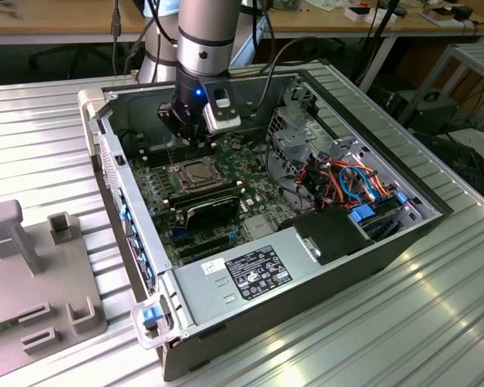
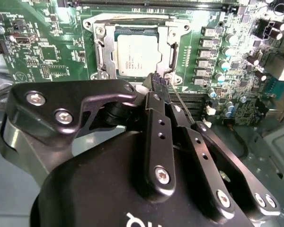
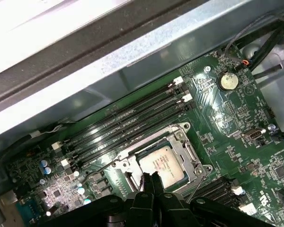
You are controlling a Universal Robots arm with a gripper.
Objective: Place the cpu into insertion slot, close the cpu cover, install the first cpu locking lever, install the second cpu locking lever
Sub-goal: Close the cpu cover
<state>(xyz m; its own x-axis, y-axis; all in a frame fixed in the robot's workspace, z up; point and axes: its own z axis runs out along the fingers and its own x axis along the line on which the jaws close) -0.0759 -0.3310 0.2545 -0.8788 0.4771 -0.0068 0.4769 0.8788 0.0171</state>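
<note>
Starting at the exterior view's left, a grey fixture tray (image 1: 32, 266) lies on the ribbed table, just beside the open computer case (image 1: 105, 173). Further right, inside the case, the arm comes down over the green board. Its gripper (image 1: 189, 135) hangs close above the insertion slot (image 1: 195, 172), at the slot's far edge. A tangle of orange and blue cables (image 1: 347, 181) sits well apart at the exterior view's right.

In the second wrist view the cpu (image 2: 137, 56) already sits flat in the slot. The cpu cover (image 2: 103, 49) appears to be folded down around it, the chip's pale top showing through the window. The gripper (image 2: 158, 81) has its two fingers drawn together at the tips, with nothing visibly caught between them. I cannot tell whether they press on the cover's near edge.

The relation that matters is with the thin wire locking lever (image 2: 181, 105). It rises from the corner of the cover just beside the fingertips, on the side towards the row of small capacitors. Its long axis slants up and away from the cpu, roughly alongside the fingers rather than flat along the cover's edge, so it looks unlatched.

The first wrist view agrees. The lever (image 3: 194, 188) stands between the gripper (image 3: 149, 178) and the black card slots, near the fingers but apart from them.
</note>
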